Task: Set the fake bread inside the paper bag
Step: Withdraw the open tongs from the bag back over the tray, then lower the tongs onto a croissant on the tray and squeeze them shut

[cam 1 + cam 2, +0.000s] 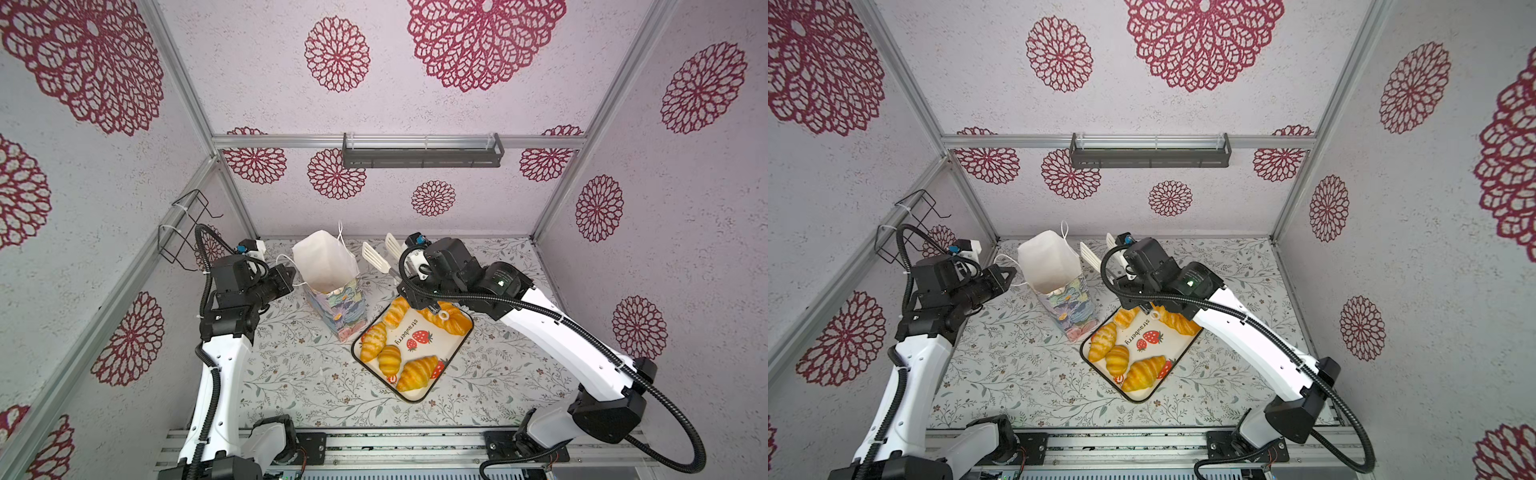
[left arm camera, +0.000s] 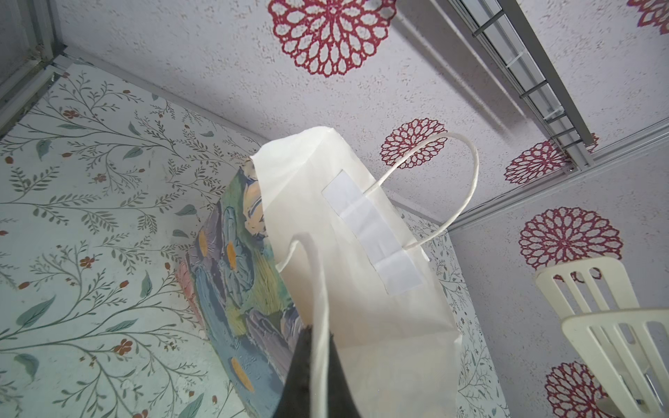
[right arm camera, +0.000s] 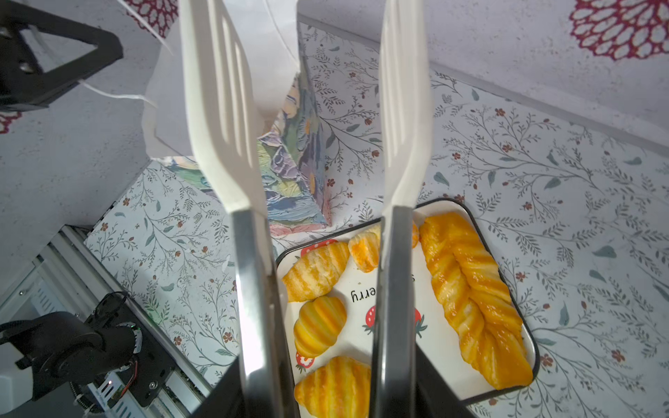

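The paper bag (image 1: 332,299) stands upright left of the tray, its white mouth open. My left gripper (image 2: 318,336) is shut on the bag's near cord handle (image 2: 318,275), at the bag's left side (image 1: 293,276). Several pieces of fake bread lie on the strawberry-print tray (image 1: 436,345): croissants (image 1: 417,373), a round bun (image 1: 389,359) and a long twisted loaf (image 3: 470,300). My right gripper (image 3: 327,383), part open, holds white slotted tongs (image 3: 224,144). The tongs stand open and empty above the tray's far end, just right of the bag's mouth.
A black wire basket (image 1: 183,232) hangs on the left wall. A grey rack (image 1: 422,151) is mounted on the back wall. The floral tabletop (image 1: 299,374) ends at a metal rail (image 1: 395,444) along the front.
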`<act>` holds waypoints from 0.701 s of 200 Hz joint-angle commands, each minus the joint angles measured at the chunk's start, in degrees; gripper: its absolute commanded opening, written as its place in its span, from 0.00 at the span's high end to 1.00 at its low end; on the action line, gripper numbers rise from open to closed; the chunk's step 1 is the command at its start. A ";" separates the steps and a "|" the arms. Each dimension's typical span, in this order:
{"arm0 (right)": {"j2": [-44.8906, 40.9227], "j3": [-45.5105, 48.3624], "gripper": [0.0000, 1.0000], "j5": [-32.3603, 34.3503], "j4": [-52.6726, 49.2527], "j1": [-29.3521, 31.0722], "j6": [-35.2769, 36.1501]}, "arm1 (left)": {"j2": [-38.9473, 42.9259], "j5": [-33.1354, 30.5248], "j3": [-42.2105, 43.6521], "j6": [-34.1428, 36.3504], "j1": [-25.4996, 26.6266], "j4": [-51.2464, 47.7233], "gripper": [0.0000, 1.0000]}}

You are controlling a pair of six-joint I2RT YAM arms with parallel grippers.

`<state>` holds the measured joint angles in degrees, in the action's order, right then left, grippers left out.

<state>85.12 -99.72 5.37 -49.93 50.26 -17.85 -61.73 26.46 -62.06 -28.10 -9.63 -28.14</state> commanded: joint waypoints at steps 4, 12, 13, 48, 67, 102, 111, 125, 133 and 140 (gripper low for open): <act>-4.57 3.01 0.48 1.28 2.70 -1.94 -3.71 | 0.99 0.17 0.00 0.15 0.41 1.02 0.99; -5.43 4.50 0.48 0.85 3.05 -2.76 -4.43 | 0.84 0.17 -0.01 0.15 0.47 1.07 0.99; -5.51 4.70 0.48 0.77 3.11 -2.96 -4.54 | 0.88 0.22 0.00 0.15 0.48 1.07 0.99; -7.79 10.74 0.49 -2.04 4.62 -6.25 -7.28 | 0.90 0.17 -0.04 0.15 0.53 0.98 0.99; -8.34 13.41 0.49 -3.39 5.62 -7.14 -8.87 | 0.75 0.17 -0.03 0.17 0.50 0.98 0.99; -8.54 18.22 0.49 -6.38 8.12 -7.97 -11.56 | 0.79 -0.09 0.01 0.15 0.53 0.98 0.98; -8.40 19.49 0.49 -7.10 8.72 -8.06 -12.30 | 0.68 -0.06 0.00 0.15 0.51 0.99 0.99; -8.00 21.48 0.49 -8.69 9.87 -8.16 -13.49 | 0.75 -0.13 -0.03 0.24 0.54 0.98 0.99; -7.82 22.52 0.49 -9.16 10.45 -8.20 -14.11 | 0.83 -0.18 0.00 0.28 0.49 0.98 0.99; -7.77 23.42 0.49 -9.47 11.00 -8.16 -14.62 | 0.85 -0.18 -0.09 0.24 0.54 0.99 0.98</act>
<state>78.85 -77.69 -1.39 -43.46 42.50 -28.77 -61.73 26.41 -62.08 -28.10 -9.52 -28.16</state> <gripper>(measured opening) 0.514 0.046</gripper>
